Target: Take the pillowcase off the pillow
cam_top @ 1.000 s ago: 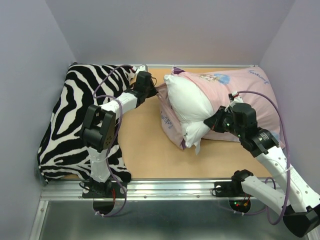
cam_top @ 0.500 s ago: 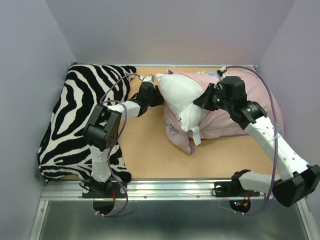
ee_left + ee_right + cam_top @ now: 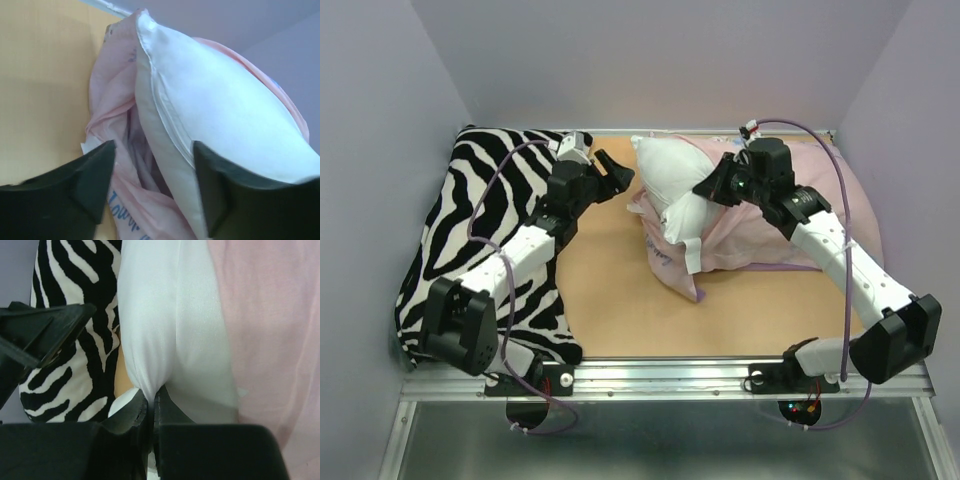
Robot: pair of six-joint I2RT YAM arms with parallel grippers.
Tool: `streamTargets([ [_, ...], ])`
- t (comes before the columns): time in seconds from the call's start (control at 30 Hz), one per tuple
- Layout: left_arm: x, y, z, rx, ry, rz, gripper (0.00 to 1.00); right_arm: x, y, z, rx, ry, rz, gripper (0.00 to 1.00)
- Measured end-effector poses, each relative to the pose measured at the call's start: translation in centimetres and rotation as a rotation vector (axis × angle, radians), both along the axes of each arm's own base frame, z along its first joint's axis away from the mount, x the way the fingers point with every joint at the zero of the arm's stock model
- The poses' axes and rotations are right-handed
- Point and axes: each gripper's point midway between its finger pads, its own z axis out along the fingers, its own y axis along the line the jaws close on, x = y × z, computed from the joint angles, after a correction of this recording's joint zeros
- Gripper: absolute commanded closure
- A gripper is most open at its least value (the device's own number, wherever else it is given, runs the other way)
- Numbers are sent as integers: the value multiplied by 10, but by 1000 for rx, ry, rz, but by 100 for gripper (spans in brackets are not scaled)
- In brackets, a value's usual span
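Front rail: a metal rail [image 3: 660, 372] ran along the near edge, with both arm bases bolted on it.
Table: the bare tan table [image 3: 620, 300] showed between the two pillows.
Zebra pillow: a black-and-white striped pillow [image 3: 470, 230] lay along the left side of the table, and the left arm stretched over it toward the far middle.
Pillowcase: the pillowcase [image 3: 770, 235] lay on the right half of the table, pale pink side outward over most of its spread. At its near left corner a fold of the purple printed side with lettering showed. Its open mouth faced left and was bunched around the lower part of the pillow.
Pillow: the white pillow [image 3: 670, 180] stuck partly out of that mouth at the far middle of the table. Its free corner pointed toward the back left, and the rest was covered by the case to the right.
Tag: a small white tag [image 3: 692, 256] hung from the pillow's near edge over the pink fabric.
Right gripper: the right gripper [image 3: 150, 401] had its fingers pressed together on a pinch of the pillow's white fabric, at the pillow's right side where it met the case.
Left gripper: the left gripper [image 3: 155, 185] stood with its fingers spread and nothing between them, just left of the pillow's exposed corner and aimed at it.
Back: lilac walls enclosed the table on three sides.
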Motion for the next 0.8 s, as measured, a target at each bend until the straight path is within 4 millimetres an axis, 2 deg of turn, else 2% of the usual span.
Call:
streamTargets([
  [0.03, -9, 0, 7, -9, -11, -2, 4, 3, 4, -2, 10, 3, 6, 99],
  [0.07, -18, -3, 10, -16, -15, -9, 1, 6, 8, -4, 19, 6, 10, 99],
  [0.23, -85, -22, 23, -55, -41, -65, 1, 19, 30, -20, 40, 27, 32, 99],
  [0.37, -122, -38, 32, -97, -49, -121, 1, 29, 46, -34, 43, 55, 47, 99],
  [0.47, -132, -41, 23, -109, -22, -118, 1, 37, 55, -32, 51, 53, 52, 100],
  [0.63, -139, -43, -8, -88, 65, -85, 1, 44, 64, -18, 71, 34, 56, 99],
  [0.8, -137, -41, -14, -84, 70, -45, 1, 47, 70, -6, 93, 8, 62, 99],
])
